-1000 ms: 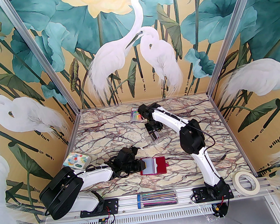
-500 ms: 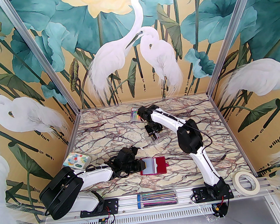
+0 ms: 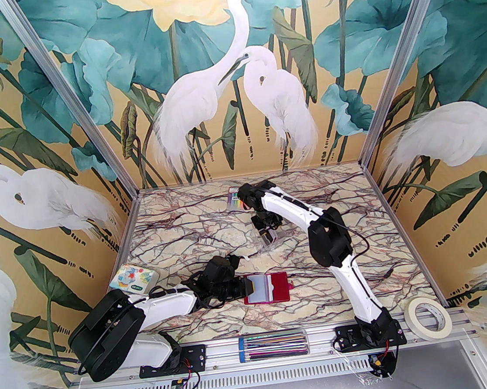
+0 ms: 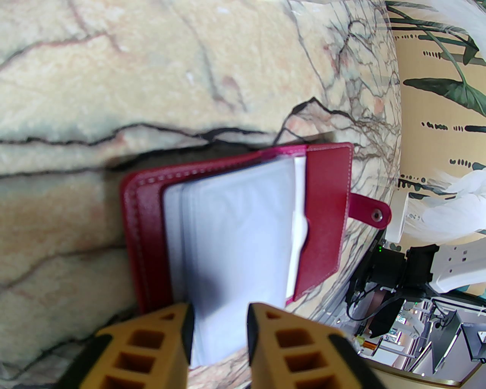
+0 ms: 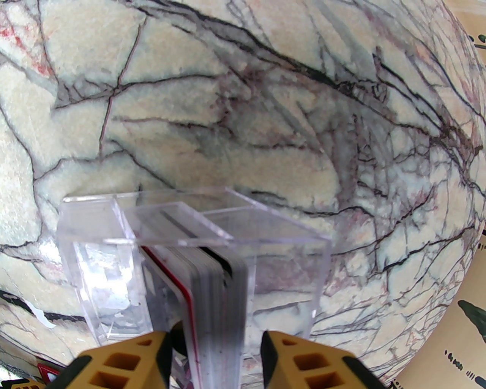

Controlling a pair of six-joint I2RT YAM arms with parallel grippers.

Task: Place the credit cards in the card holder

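- On the counter, near centre and just ahead of my left arm, the card holder lies open, red cover down, snap tab pointing toward my right side.
- Contents, by the left wrist view: a sheaf of frosted clear sleeves lifts off the near cover. A white insert sits tucked behind the red inner pocket on the tab side. Whether any sleeve carries a card, I cannot tell.
- My left fingers stand apart at the near edge of that sheaf, not closed on it.
- Farther back, right of centre, a small clear plastic box sits under my right wrist.
- Contents of the box: the credit cards, a tight stack standing on edge, grey edges uppermost. One card at the left of the stack is edged in red. A clear partition stands beside the stack.
- My right fingers stand apart, one on either side of the stack. A gap shows between the right-hand finger and the cards, so they are not closed on it.
- Box and card holder are well apart.
- Other items:
  - a rainbow-striped pack at the back, beside my right arm
  - a patterned white square at the left edge
  - a clear tube holding coloured sticks, on the front rail between the arm bases
  - a tape roll at the front right corner
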